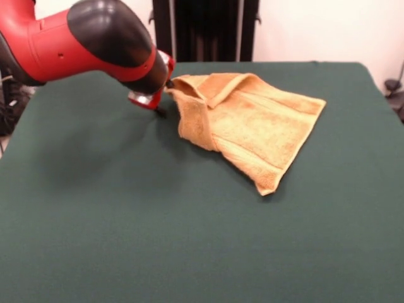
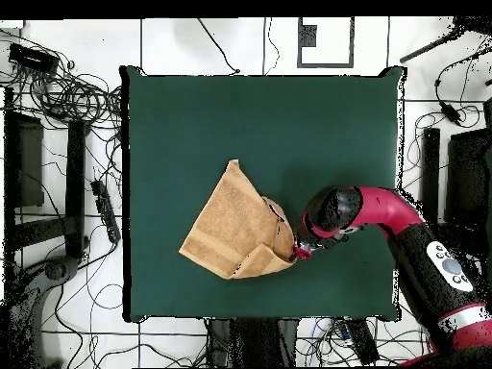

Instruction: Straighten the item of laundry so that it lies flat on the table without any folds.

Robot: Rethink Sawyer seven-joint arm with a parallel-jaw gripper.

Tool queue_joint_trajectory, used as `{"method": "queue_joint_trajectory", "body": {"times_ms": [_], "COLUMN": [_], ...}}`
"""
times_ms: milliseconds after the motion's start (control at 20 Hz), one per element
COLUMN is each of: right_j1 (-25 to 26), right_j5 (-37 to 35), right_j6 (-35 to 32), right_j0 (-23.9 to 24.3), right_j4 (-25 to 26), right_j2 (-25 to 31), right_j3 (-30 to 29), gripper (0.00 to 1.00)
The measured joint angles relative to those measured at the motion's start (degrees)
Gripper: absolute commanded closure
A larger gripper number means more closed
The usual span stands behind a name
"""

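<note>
The item of laundry (image 1: 252, 123) is an orange-tan towel lying on the green table (image 1: 126, 221), towards its far side. Its left part is folded over and bunched, with one flap doubled across the middle. My gripper (image 1: 160, 107) is low over the table at the towel's raised left corner, touching or nearly touching it; the arm's red and black bulk hides how it stands. Seen from overhead, the towel (image 2: 233, 231) lies left of the gripper (image 2: 300, 252), and its folded corner points at the gripper.
The red and black arm (image 2: 384, 216) reaches in over the table's edge in the overhead view. Cables and dark equipment (image 2: 58, 96) lie on the floor around the table. A dark stand (image 1: 205, 28) is behind the table's far edge.
</note>
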State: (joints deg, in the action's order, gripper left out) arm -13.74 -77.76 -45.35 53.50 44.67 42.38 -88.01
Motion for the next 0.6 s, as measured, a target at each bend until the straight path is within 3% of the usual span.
{"method": "queue_joint_trajectory", "body": {"times_ms": [400,600], "right_j1": [-3.8,-6.07], "right_j5": [-1.29,-0.26], "right_j6": [0.0,0.0], "right_j0": [-3.51,-4.23], "right_j4": [8.42,14.99], "right_j2": [-1.55,-3.11], "right_j3": [2.66,4.38], "gripper": [0.0,0.0]}}
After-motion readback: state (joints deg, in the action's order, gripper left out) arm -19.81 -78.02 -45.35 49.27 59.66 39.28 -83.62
